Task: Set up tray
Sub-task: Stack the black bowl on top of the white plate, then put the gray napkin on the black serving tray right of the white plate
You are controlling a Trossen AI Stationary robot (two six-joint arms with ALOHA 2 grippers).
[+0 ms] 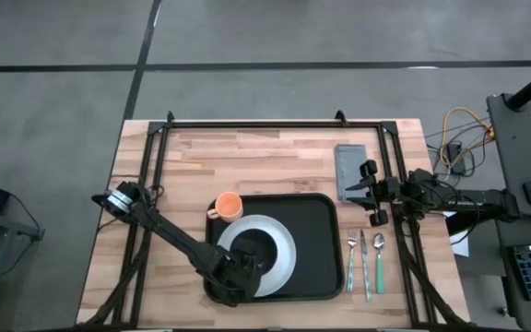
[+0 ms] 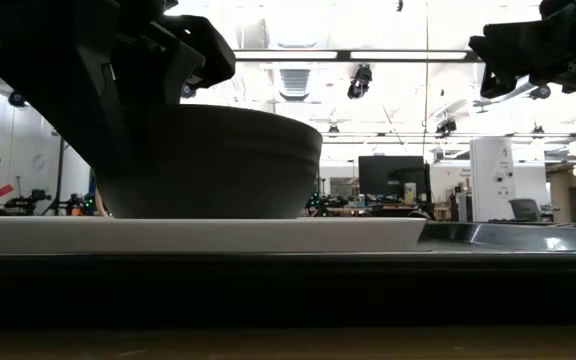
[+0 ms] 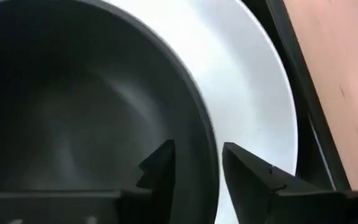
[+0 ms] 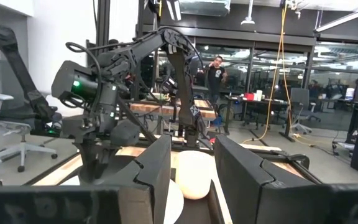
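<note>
The left gripper [image 3: 194, 168] is straddling the rim of the dark bowl [image 3: 86, 106], its fingers standing a little apart on either side and not visibly pinching it, while the right gripper [image 1: 369, 192] is waiting part open above the grey napkin [image 1: 349, 169]. The tray [image 1: 319, 249] is lying mid-table, carrying the white plate [image 1: 279, 254] and bowl; it is looking stiff, broad and slippery, so its raised rim seems the place to grasp.

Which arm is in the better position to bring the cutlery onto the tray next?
The right. The right gripper hovers beside the napkin, just above the fork, knife and spoon lying right of the tray. The left gripper straddles the bowl's rim on the plate.
</note>
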